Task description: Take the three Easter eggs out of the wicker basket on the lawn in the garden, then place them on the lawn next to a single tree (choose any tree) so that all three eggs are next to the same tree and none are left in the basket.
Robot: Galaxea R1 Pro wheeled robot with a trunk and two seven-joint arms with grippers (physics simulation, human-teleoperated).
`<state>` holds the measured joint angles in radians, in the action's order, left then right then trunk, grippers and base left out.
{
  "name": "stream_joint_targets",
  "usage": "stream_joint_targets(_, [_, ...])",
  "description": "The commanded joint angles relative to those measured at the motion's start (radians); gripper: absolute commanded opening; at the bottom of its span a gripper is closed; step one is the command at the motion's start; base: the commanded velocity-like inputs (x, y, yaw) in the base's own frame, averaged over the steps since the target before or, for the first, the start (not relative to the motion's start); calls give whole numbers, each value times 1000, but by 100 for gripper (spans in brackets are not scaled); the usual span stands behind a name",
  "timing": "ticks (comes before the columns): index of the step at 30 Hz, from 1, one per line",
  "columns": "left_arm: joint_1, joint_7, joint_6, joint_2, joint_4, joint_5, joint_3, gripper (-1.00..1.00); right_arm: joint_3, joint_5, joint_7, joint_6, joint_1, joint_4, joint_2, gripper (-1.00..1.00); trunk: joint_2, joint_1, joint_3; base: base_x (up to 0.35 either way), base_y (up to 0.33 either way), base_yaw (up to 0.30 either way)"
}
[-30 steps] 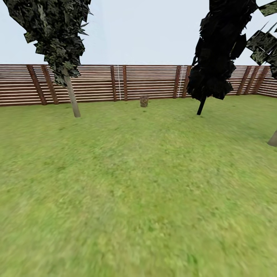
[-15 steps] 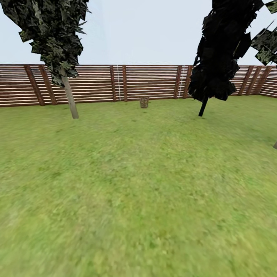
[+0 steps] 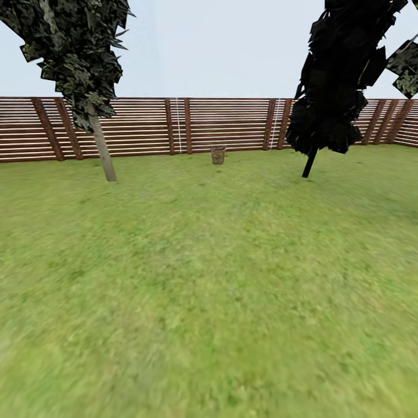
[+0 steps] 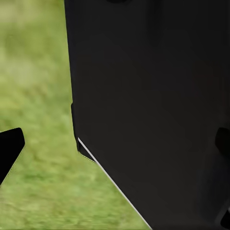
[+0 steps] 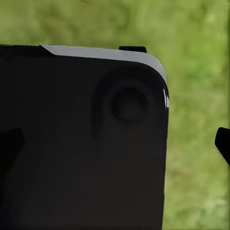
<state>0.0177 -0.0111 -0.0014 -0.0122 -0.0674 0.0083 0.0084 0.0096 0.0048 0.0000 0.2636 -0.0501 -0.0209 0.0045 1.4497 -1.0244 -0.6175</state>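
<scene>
A wicker basket (image 3: 217, 155) stands far across the lawn (image 3: 209, 278) by the slatted fence (image 3: 232, 125), contents too small to tell, between a pale-trunked tree (image 3: 101, 145) and a dark tree (image 3: 334, 87). Both hands are apart.

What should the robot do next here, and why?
Probably roll straight ahead over the lawn: the wicker basket stands far off by the fence, well beyond arm's reach, and nothing blocks the way.
</scene>
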Motion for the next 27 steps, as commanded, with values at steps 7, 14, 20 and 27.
stream_joint_targets(7, [1, -1, 0, 0, -2, 1, 1, 100, 0, 0, 0, 3, -1, 1, 1, 100, 0, -1, -1, 341, 0, 0])
stream_joint_targets(14, [1, -1, 0, 0, -2, 1, 1, 100, 0, 1, 0, 3, -1, 1, 0, 100, 0, -1, -1, 341, 0, 0])
stream_joint_targets(20, [1, -1, 0, 0, -2, 1, 1, 100, 0, 1, 0, 3, -1, 1, 0, 100, 0, -1, -1, 341, 0, 0])
stream_joint_targets(27, [1, -1, 0, 0, -2, 1, 1, 100, 0, 1, 0, 3, -1, 1, 0, 100, 0, -1, -1, 341, 0, 0])
